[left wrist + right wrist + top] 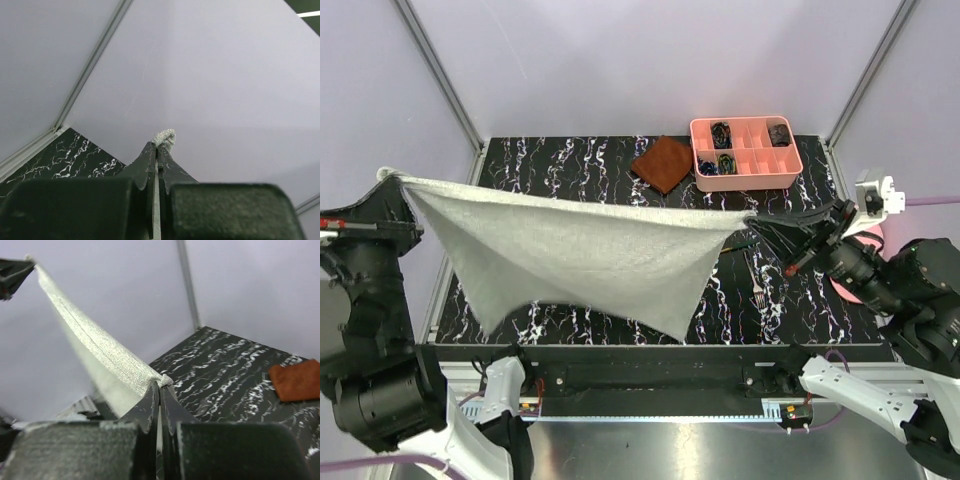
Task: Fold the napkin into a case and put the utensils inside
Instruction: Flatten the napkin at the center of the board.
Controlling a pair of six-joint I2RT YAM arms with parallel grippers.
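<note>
The light grey napkin (pixel 575 255) hangs stretched in the air above the black marbled table (pixel 570 160), its lower corners drooping toward the near edge. My left gripper (pixel 392 180) is shut on its left top corner (pixel 165 136). At the right, my right gripper (pixel 752 220) is shut on the other top corner (pixel 162 381), with the taut napkin edge (pixel 90 337) running off to the left. A silver fork (pixel 756 280) lies on the table under the right arm, and a slim dark utensil (pixel 738 245) shows beside the napkin's right edge.
A pink compartment tray (pixel 745 153) with small dark items stands at the back right. A rust-brown square cloth (pixel 664 163) (pixel 296 382) lies left of the tray. A pink round thing (pixel 855 285) sits under the right arm. Frame posts rise at the back corners.
</note>
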